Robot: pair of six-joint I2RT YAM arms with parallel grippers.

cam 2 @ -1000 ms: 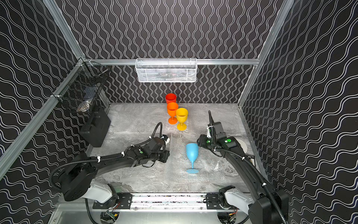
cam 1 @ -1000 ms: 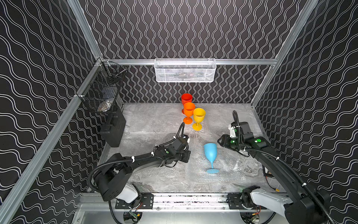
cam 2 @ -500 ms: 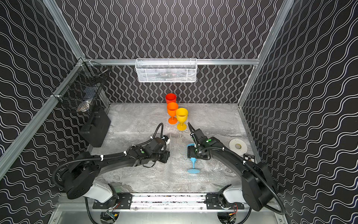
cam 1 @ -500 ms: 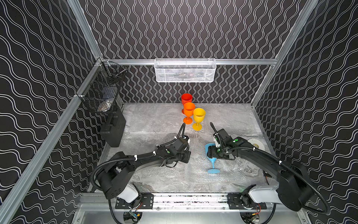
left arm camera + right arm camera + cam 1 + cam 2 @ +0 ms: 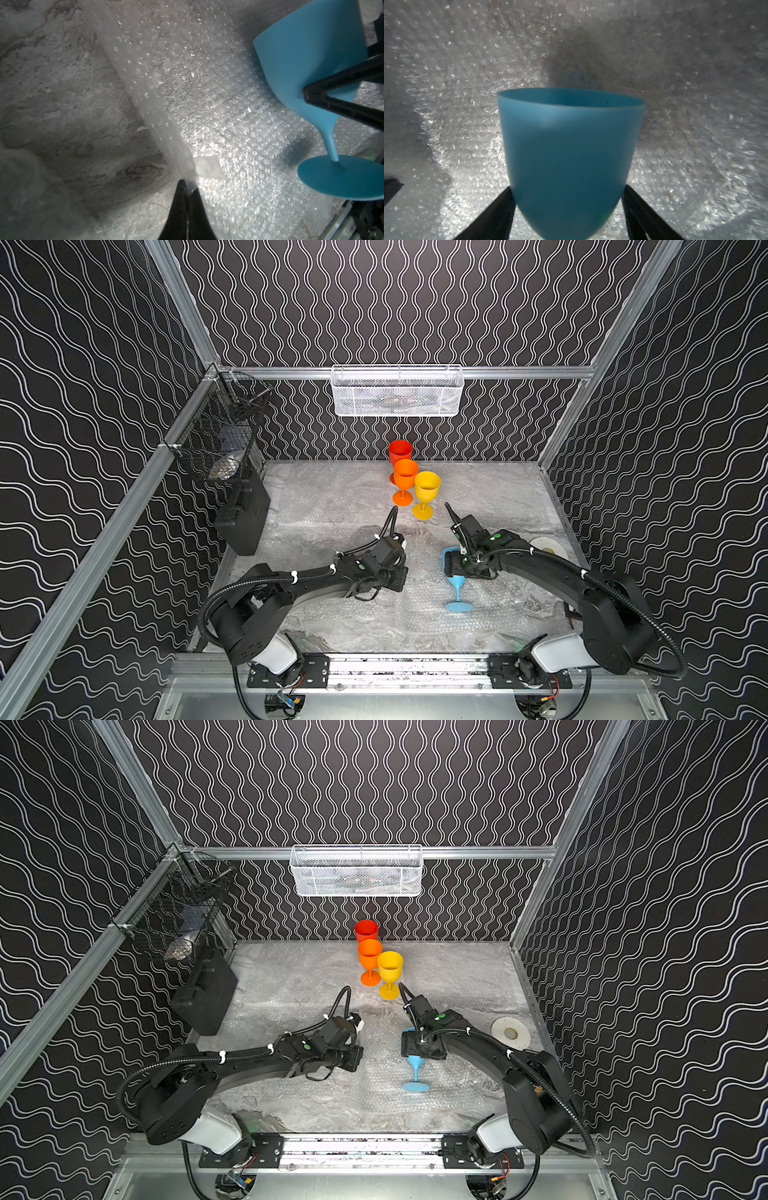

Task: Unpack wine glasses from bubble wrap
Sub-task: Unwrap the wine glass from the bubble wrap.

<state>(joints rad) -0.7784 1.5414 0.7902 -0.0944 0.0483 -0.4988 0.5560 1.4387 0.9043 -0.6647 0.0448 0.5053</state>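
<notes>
Both reach low: left tool [image 5: 186,186] pinching bubble wrap [image 5: 218,93], right tool [image 5: 568,188] apart around goblet [image 5: 571,135].

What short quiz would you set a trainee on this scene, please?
1. True or false: the blue goblet between the right gripper's fingers lies on its side.
2. Which gripper is shut on the bubble wrap? A) left gripper B) right gripper C) neither
3. How many other goblets stand unwrapped, and in which colours?

Key
1. True: it lies on its side.
2. A
3. Three: red goblet, orange goblet, yellow goblet.
</notes>
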